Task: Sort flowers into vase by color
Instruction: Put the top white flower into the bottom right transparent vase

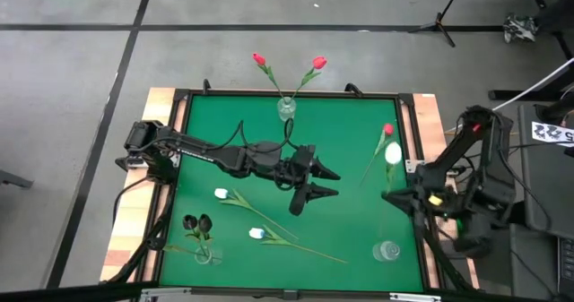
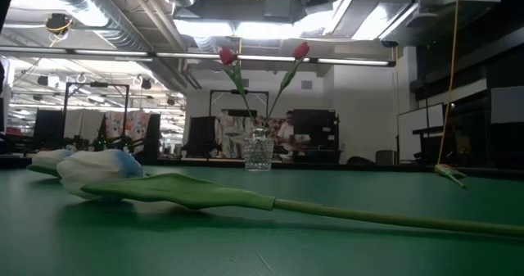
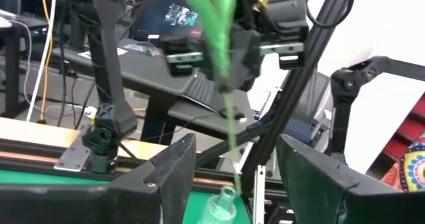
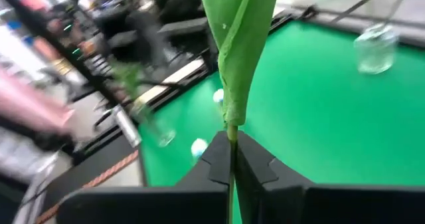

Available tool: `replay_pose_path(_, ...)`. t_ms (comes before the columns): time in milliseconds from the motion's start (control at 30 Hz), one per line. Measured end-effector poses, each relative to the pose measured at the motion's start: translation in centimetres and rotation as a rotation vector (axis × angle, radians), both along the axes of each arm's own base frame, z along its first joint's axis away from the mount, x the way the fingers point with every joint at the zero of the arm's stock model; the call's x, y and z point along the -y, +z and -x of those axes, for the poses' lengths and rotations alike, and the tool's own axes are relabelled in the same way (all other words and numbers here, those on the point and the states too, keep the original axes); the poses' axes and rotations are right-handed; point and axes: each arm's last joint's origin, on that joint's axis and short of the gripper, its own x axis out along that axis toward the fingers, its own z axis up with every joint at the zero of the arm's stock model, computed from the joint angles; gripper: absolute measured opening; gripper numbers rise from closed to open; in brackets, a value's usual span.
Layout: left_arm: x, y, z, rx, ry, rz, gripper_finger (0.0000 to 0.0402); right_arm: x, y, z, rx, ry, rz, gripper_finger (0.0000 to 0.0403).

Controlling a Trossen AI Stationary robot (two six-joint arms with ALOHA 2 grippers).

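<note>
My right gripper (image 1: 395, 196) is shut on a white tulip (image 1: 393, 152) near the table's right edge, above the green mat. My left gripper (image 1: 316, 182) is open and empty over the table's middle, and its fingers (image 3: 166, 184) frame the right arm. A clear vase (image 1: 286, 107) at the far edge holds two pink-red tulips (image 1: 260, 60). A vase (image 1: 204, 253) at the near left holds two near-black tulips (image 1: 197, 222). An empty vase (image 1: 387, 250) stands at the near right. Two white tulips (image 1: 221, 194) (image 1: 256, 234) and one pink-red tulip (image 1: 387, 130) lie on the mat. My right gripper pinches the white tulip's thin stem (image 4: 232, 134) between its two fingers, just below a folded leaf (image 4: 239, 44). The fingers come roughly level from the table's right side and lie across the stem. The flower stands roughly upright, its lower stem (image 3: 232, 151) hanging below the fingers, clear of the mat.
The green mat (image 1: 350, 132) sits in a dark frame on a wooden table. The nearer white tulip (image 2: 90, 168) lies with its long stem (image 2: 368, 216) across the near part. Stands and cables crowd the floor beyond the right edge (image 1: 502, 185).
</note>
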Motion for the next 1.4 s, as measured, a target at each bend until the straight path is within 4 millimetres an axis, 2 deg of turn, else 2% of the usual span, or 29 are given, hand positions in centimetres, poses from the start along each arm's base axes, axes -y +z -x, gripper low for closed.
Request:
replay_pose_path(167,0.0,0.0,0.0,-0.001,0.002,0.005,0.0205,-1.3,-0.8,1.1,-0.021,0.056,0.038,0.0001)
replay_pose_path(300,0.0,0.0,0.0,-0.003,0.002,0.013,0.0205,-1.9,-1.2,2.0,0.058,0.059,0.130,0.0001)
replay_pose_path(433,-0.1,0.0,0.0,-0.009,0.003,0.040,0.0205,-2.5,-1.9,2.8,-0.038,0.118,0.095,0.0000)
replay_pose_path(633,-0.1,0.0,0.0,-0.011,0.031,0.054,0.0205,-1.7,-2.9,5.0,-0.223,0.121,0.047,0.0000)
replay_pose_path(767,-0.2,0.0,-0.1,-0.011,0.063,0.058,0.0205,-1.6,-2.5,6.4,-0.186,0.213,0.068,0.0000)
replay_pose_path(900,-0.3,-0.1,-0.1,-0.012,0.096,0.066,0.0205,-0.2,-1.6,7.6,-0.199,0.308,0.064,0.0000)
replay_pose_path(1133,-0.2,-0.1,-0.1,-0.016,0.111,0.103,0.0205,2.8,0.4,8.7,-0.005,0.423,0.130,0.0000)
replay_pose_path(1267,0.5,-0.1,0.1,-0.014,0.080,0.083,0.0205,3.0,1.0,9.5,0.178,0.478,0.292,0.0000)
replay_pose_path(1400,1.2,0.1,0.2,-0.003,0.060,0.107,0.0205,2.6,0.6,11.1,0.229,0.583,0.332,0.0000)
